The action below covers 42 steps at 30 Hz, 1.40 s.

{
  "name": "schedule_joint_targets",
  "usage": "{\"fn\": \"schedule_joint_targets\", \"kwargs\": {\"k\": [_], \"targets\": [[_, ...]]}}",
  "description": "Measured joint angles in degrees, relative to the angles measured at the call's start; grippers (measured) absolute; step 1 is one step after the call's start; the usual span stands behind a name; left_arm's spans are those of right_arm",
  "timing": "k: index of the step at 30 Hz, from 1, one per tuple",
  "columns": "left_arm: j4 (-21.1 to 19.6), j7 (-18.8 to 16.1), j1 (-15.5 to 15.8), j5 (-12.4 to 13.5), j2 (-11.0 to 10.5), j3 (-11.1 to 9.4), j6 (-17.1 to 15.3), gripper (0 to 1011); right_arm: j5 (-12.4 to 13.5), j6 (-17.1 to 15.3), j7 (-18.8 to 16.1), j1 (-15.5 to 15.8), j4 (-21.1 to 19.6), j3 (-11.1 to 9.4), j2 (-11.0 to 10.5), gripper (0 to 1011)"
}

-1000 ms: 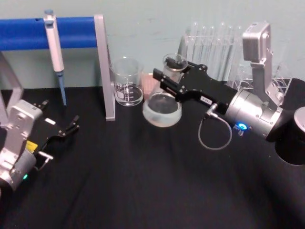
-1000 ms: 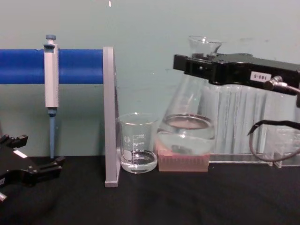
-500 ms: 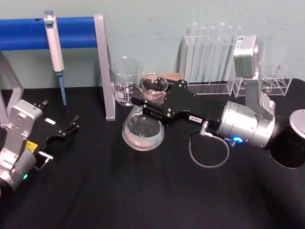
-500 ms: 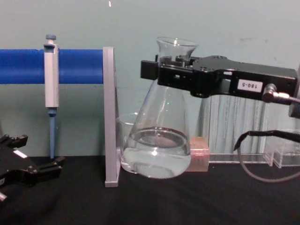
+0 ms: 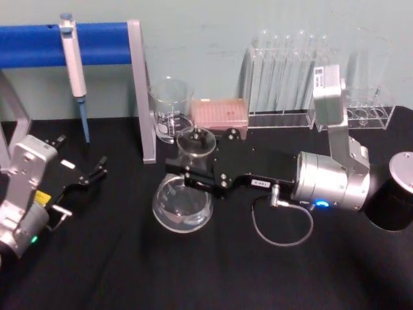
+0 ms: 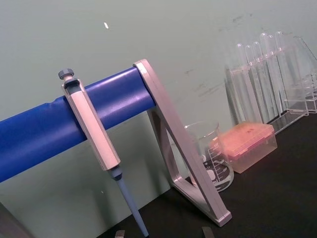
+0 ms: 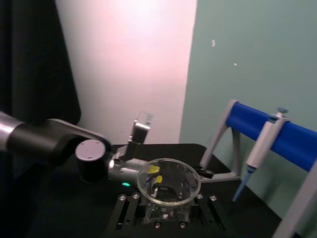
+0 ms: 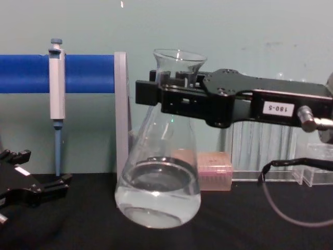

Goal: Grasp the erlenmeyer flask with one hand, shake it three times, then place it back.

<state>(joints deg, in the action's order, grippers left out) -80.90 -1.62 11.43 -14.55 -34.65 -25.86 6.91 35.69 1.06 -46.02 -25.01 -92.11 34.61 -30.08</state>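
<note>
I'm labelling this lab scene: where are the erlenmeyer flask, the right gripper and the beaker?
erlenmeyer flask (image 8: 156, 172), chest view, on its glass body.
right gripper (image 5: 188, 173), head view, between its fingertips at the flask's neck.
beaker (image 5: 171, 111), head view, on its wall.

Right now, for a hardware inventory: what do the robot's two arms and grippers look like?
The right gripper is flat, black and two-fingered, with a white number label, a silver cylindrical wrist with a blue light, and a looping grey cable. The left gripper is black too, with a white patch, on a silver arm block bearing a yellow sticker.

Head looks down; chest level — both share flask (image 5: 182, 210).
</note>
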Motion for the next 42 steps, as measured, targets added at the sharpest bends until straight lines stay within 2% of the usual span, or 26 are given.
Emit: {"fn": "schedule_joint_targets", "kwargs": {"k": [9,19,30,42], "targets": [[0.00,0.00,0.00,0.00,0.00,0.00,0.00,1001,0.96,1.12,-2.56,-1.03,0.24,1.78,-1.34,453],[0.00,0.00,0.00,0.00,0.00,0.00,0.00,1001,1.16,1.58,-1.70,-1.81,0.97,2.71,-1.49,453],[0.00,0.00,0.00,0.00,0.00,0.00,0.00,1001,0.70,1.28,4.11,-1.81,2.14,1.44,0.20,453],[0.00,0.00,0.00,0.00,0.00,0.00,0.00,1001,-1.52,-0.83,14.65,-0.55,3.66,-2.78,3.11,453]]}}
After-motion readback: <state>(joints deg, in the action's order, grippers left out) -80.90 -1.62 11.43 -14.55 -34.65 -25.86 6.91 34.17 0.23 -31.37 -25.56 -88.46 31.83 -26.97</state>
